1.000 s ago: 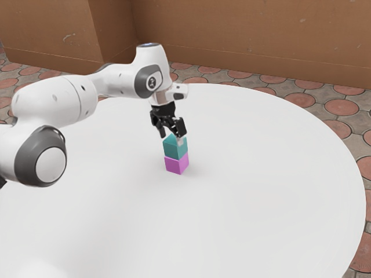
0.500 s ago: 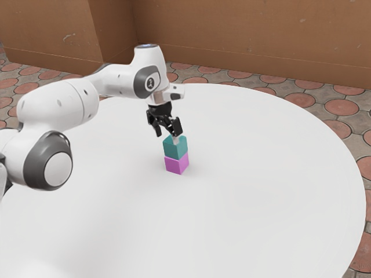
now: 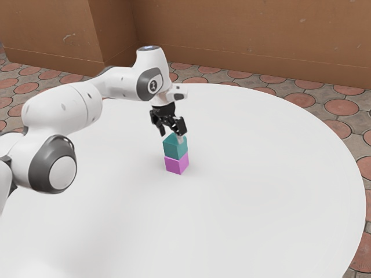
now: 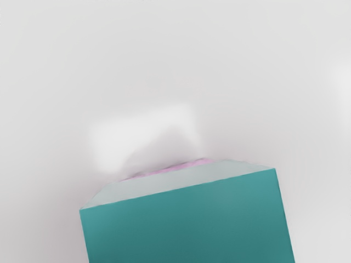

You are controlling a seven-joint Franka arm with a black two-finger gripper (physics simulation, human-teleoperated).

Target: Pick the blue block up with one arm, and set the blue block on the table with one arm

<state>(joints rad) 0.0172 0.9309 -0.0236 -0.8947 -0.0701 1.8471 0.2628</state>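
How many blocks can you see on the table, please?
2: the teal block sits on top, just below the claw; the purple block is under it.

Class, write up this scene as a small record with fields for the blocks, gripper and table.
upper block: blue-green block, resting on the purple block
lower block: purple block, standing on the table
table: white table, curved edge
gripper: black gripper, open, at the blue-green block's top
task: blue-green block not yet on the table
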